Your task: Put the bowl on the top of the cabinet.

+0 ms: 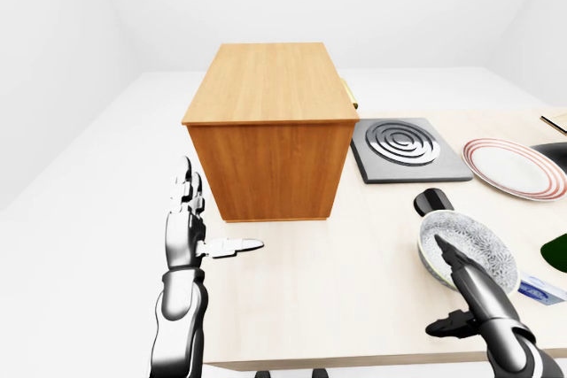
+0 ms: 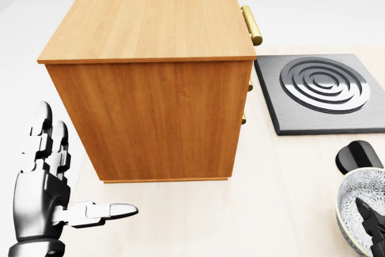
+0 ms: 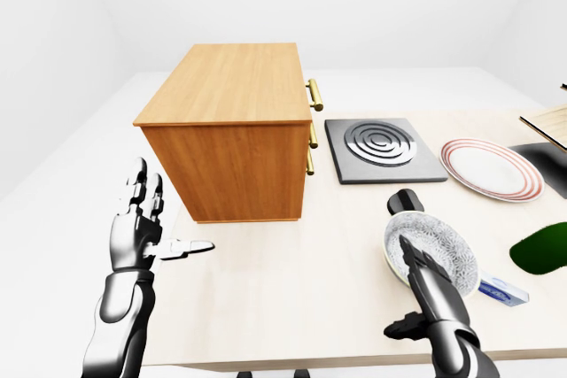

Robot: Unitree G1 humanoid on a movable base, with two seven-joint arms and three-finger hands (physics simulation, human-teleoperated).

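Note:
The bowl (image 1: 474, 250), white with a grey speckled inside, sits on the pale wooden table (image 1: 354, 298) at the lower right of the left-eye view. My right hand (image 1: 465, 285) is open, its fingers lying over the bowl's near rim, not closed round it. The wooden cabinet (image 1: 270, 130) with brass handles stands on the table at the centre; its flat top (image 1: 270, 81) is bare. My left hand (image 1: 199, 219) is open and empty, held upright left of the cabinet's lower corner, thumb pointing right.
A grey hob plate with rings (image 1: 406, 148) lies right of the cabinet. A red-rimmed plate (image 1: 514, 168) lies farther right. A black object (image 1: 432, 202) sits just above the bowl. A dark green thing (image 3: 542, 250) and a small blue-white packet (image 3: 502, 290) lie right of the bowl.

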